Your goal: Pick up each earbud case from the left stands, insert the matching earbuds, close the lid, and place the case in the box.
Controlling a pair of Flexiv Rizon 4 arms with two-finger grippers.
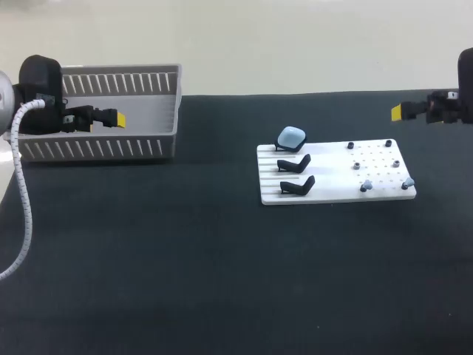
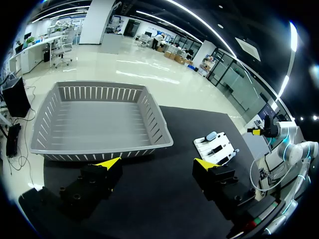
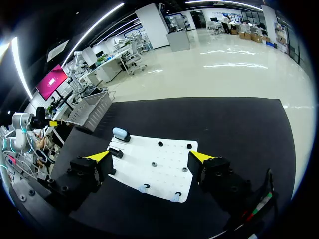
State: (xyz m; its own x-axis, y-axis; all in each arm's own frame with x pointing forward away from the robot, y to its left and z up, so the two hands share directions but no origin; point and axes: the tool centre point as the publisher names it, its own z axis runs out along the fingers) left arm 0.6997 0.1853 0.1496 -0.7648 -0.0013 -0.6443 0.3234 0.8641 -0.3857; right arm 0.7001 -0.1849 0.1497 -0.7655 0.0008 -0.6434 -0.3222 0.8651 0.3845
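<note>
While the pale blue earbud case (image 1: 291, 137) sits on the white board's (image 1: 336, 194) rearmost stand, both grippers hang spread wide, gripping nothing. The grey slatted box (image 1: 96, 148) lies ahead of the left gripper (image 2: 155, 162), the board ahead of the right gripper (image 3: 149, 155)

From the head camera we look down from above and behind on the whole table (image 1: 185, 281), with the box (image 1: 96, 148) at far left and the white stand board (image 1: 332, 194) right of the middle. Our left wrist camera sits close to the box (image 2: 99, 149) and faces across it to the distant board (image 2: 226, 146). Our right wrist camera hangs near above the board (image 3: 159, 172), and the box (image 3: 92, 109) shows small beyond it.
</note>
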